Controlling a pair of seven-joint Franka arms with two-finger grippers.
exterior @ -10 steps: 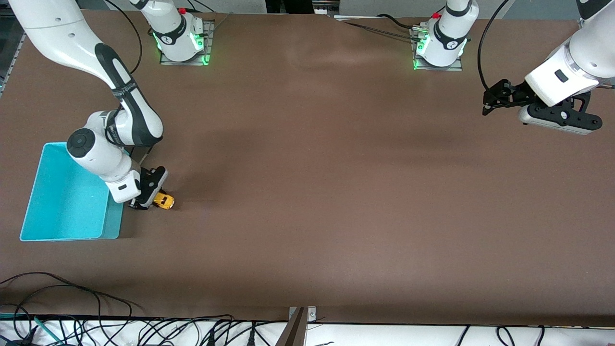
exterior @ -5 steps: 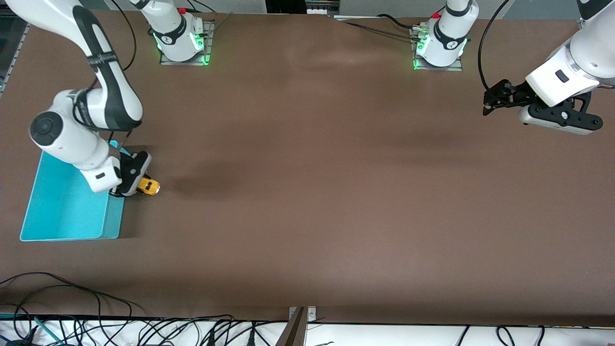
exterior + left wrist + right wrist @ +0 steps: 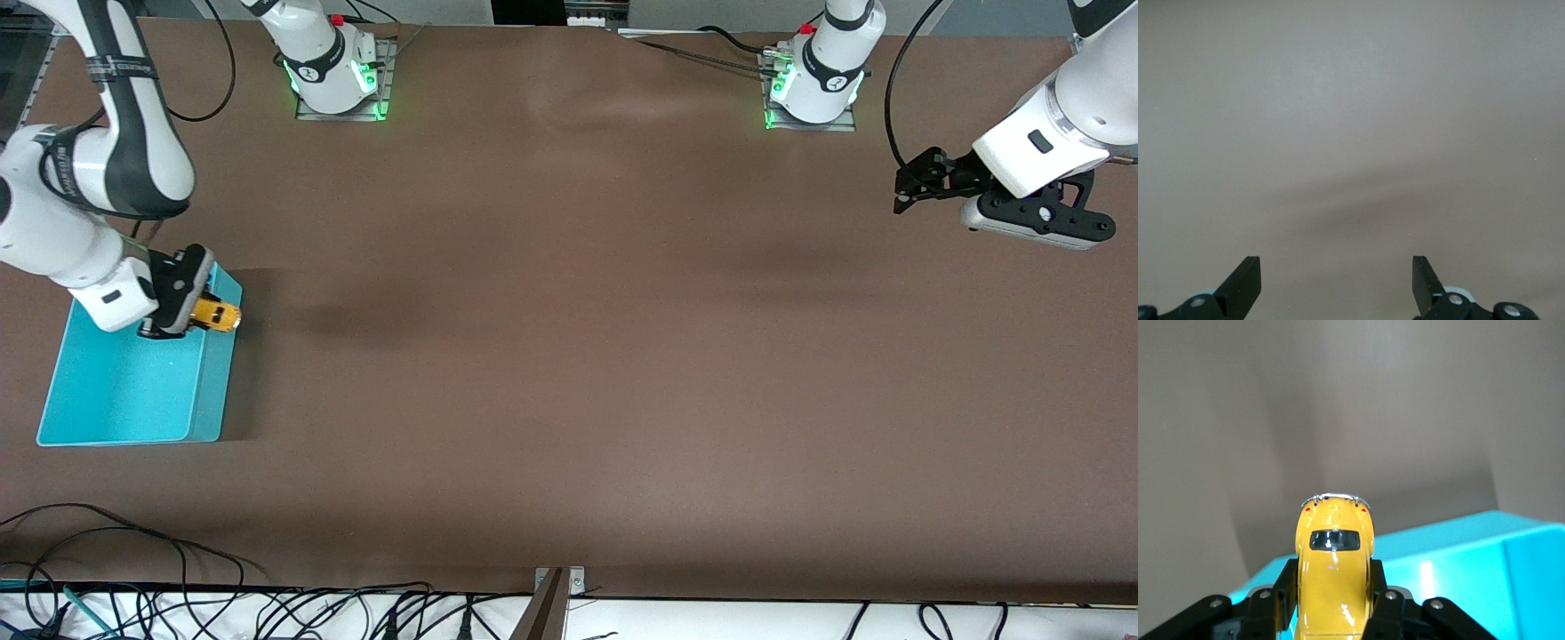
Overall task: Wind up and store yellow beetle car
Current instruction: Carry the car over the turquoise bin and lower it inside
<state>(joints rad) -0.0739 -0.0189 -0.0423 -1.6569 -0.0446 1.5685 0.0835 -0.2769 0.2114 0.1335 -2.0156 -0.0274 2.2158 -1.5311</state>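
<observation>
Front view: at frame left, the right tool [image 3: 197,313] grips the car [image 3: 217,314] over the bin's [image 3: 209,391] rim. The left tool [image 3: 905,189] waits wide, upper right.

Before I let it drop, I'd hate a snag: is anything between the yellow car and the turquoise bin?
Nothing visible. The right tool holds the yellow beetle car over the turquoise bin's wall, the bin floor showing bare. The left tool waits open.

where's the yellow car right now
The yellow car is held up in the right end effector, over the rim of the turquoise bin at the right arm's end of the table; it is not yet set down inside.
</observation>
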